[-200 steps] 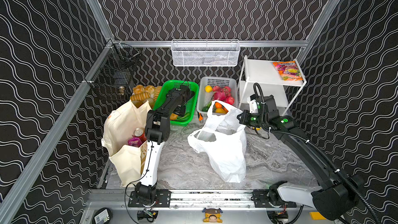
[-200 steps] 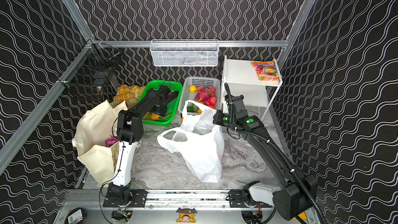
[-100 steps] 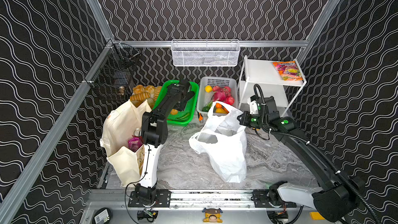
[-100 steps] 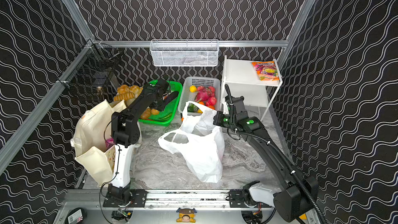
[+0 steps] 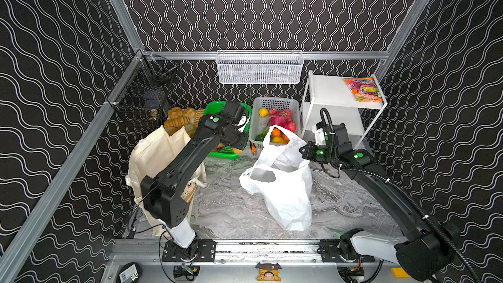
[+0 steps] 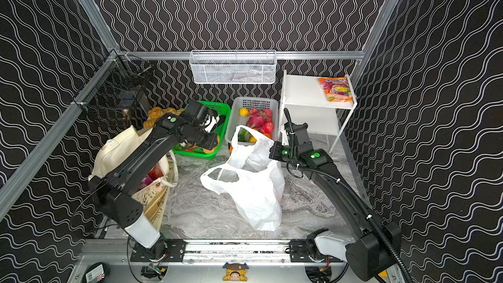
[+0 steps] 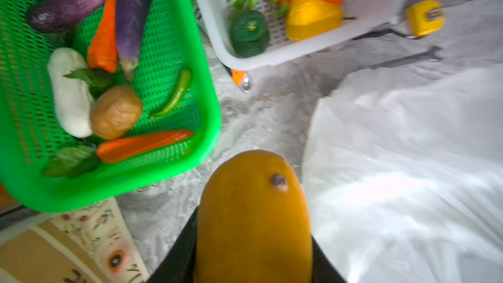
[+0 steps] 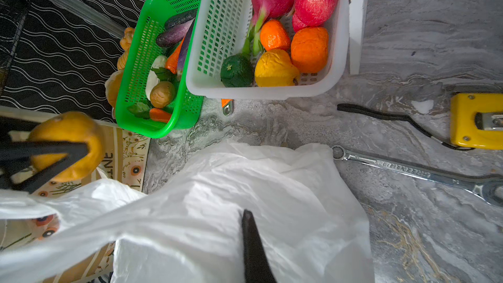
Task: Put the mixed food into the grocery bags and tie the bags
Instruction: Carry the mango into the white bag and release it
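My left gripper (image 7: pixel 253 240) is shut on a yellow-orange oval fruit (image 7: pixel 253 208), held above the near corner of the green basket (image 7: pixel 209 104). In both top views the fruit (image 5: pixel 237 150) (image 6: pixel 210 150) peeks out below the left wrist, between the cream tote (image 5: pixel 152 156) and the white plastic bag (image 5: pixel 285 194). A red can (image 6: pixel 155 172) and a purple packet (image 6: pixel 144 184) lie in the tote (image 6: pixel 117 148). My right gripper (image 8: pixel 249 221) is shut on the plastic bag's (image 8: pixel 217 200) rim and holds its mouth open.
The green basket (image 8: pixel 163 131) holds carrots, aubergines and a potato (image 8: pixel 162 94). Beside it, the white basket (image 8: pixel 261 95) holds fruit. A wrench (image 8: pixel 408 170) and a yellow tape measure (image 8: pixel 473 121) lie on the marble floor. A white shelf (image 5: pixel 334 93) carries a snack packet (image 5: pixel 364 88). Bread loaves (image 5: pixel 179 117) sit at the back left.
My left gripper closed on the yellow-orange fruit in the green basket and lifted it back out over the basket's near edge. The right arm and the plastic bag stayed put.
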Motion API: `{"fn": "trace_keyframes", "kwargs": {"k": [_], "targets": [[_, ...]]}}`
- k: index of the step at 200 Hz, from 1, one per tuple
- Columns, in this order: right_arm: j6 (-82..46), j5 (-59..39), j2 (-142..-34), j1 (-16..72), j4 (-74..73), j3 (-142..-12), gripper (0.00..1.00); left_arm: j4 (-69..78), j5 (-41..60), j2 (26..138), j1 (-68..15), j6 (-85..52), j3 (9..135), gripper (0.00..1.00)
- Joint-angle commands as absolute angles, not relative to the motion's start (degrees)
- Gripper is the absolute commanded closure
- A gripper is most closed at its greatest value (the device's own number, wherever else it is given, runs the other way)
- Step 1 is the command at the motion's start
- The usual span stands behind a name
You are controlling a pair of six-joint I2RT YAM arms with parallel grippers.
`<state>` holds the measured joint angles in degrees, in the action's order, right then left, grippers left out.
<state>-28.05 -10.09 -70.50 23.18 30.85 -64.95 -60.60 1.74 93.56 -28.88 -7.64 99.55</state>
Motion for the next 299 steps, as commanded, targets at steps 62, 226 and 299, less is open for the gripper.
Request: {"fn": "trace_keyframes", "kwargs": {"k": [62, 226, 299], "targets": [[-29.4, -9.8, -70.1, 23.1, 28.9, -65.1, 0.95, -52.9, 20.5, 76.2, -34.3, -13.1, 84.5, 0.68], [-31.8, -13.1, -67.2, 23.1, 25.8, -62.4, 0.95, -27.9, 28.9, 81.3, -44.6, -20.6, 77.5, 0.57], [-31.6, -11.7, -66.7, 23.1, 26.1, -62.6, 0.95, -29.8, 27.3, 81.7, -44.8, -18.3, 78.9, 0.33]]}}
